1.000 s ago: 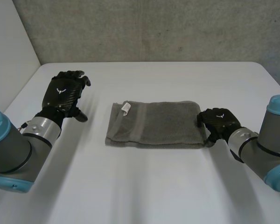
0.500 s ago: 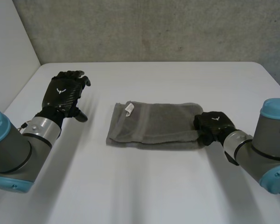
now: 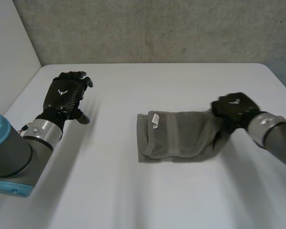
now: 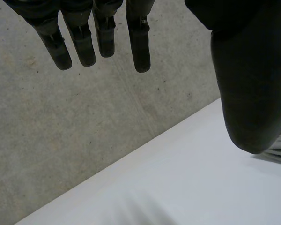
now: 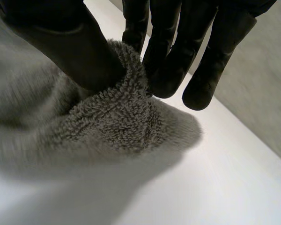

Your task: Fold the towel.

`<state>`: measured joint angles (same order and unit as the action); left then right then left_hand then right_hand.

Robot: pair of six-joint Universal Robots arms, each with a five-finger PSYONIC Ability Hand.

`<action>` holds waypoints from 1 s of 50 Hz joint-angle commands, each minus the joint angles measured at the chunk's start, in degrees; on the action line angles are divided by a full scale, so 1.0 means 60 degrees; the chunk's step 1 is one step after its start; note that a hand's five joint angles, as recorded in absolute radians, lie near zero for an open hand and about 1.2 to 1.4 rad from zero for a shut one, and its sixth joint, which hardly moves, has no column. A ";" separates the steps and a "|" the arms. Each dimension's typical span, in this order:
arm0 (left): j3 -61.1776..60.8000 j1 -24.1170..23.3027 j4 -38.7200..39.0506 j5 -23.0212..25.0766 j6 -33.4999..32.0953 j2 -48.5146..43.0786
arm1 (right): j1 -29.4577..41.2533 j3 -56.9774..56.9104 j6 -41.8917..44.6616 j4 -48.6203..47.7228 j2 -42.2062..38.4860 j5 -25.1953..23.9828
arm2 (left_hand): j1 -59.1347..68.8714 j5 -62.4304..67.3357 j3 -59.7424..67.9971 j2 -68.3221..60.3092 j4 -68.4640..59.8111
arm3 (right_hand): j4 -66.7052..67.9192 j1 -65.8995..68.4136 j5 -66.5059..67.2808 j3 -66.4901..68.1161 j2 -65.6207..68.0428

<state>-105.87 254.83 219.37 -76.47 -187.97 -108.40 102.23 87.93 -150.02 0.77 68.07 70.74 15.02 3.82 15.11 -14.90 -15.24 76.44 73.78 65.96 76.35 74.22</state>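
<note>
Well to the left of the towel [image 3: 181, 136], the left hand [image 3: 66, 98] hovers over the white table [image 3: 133, 200], back upward. Its fingers are straight and spread with the thumb apart, and it holds nothing. The towel lies right of the table's middle, folded into a band whose long axis runs side to side, in line with the two hands. The towel's left end is flat and square-edged, with a small white label [image 3: 155, 119] on top near it. The towel's right end bunches and rises into the right hand [image 3: 233, 109], whose thumb and fingers pinch that edge. The cloth is thick grey looped terry; the table is smooth.
</note>
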 commanded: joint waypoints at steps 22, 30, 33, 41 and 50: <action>0.0682 -0.0665 -0.0014 -0.0042 0.0098 0.0064 | 0.5184 -0.2819 -0.1188 -0.0128 -0.2937 0.1965 | -0.0604 -0.0404 -0.0620 0.0584 0.0642 | -0.3797 -0.3355 -0.3718 -0.3783 -0.3429; 0.1340 -0.1132 -0.0087 -0.0057 0.0463 -0.0214 | 0.4773 -0.2057 -0.1833 -0.0055 -0.1692 0.2067 | -0.0436 -0.0236 -0.0452 0.0416 0.0474 | -1.0890 -1.0448 -1.0811 -1.0876 -1.0522; 0.1749 -0.1381 -0.0146 -0.0057 0.0814 -0.0433 | 0.3997 -0.1588 -0.2170 -0.0041 -0.1047 0.2024 | -0.0408 -0.0208 -0.0424 0.0388 0.0446 | -1.1073 -1.0630 -1.0994 -1.1058 -1.0704; 0.2819 -0.2245 -0.0657 -0.0042 0.1664 -0.1281 | 0.2576 -0.0988 -0.2829 -0.0041 -0.0520 0.1892 | -0.0352 -0.0152 -0.0368 0.0332 0.0390 | -1.1073 -1.0630 -1.0994 -1.1058 -1.0704; 0.3451 -0.3052 -0.1582 -0.0057 0.1944 -0.2573 | 0.1508 -0.0929 -0.4276 -0.0084 -0.1016 0.0986 | -0.0352 -0.0152 -0.0368 0.0332 0.0390 | -1.1073 -1.0630 -1.0994 -1.1058 -1.0704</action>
<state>-86.72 238.85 212.74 -76.75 -176.73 -119.70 113.74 82.61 -170.38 0.49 64.39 80.37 15.02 3.82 15.12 -14.89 -15.24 14.58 13.91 3.84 13.96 14.51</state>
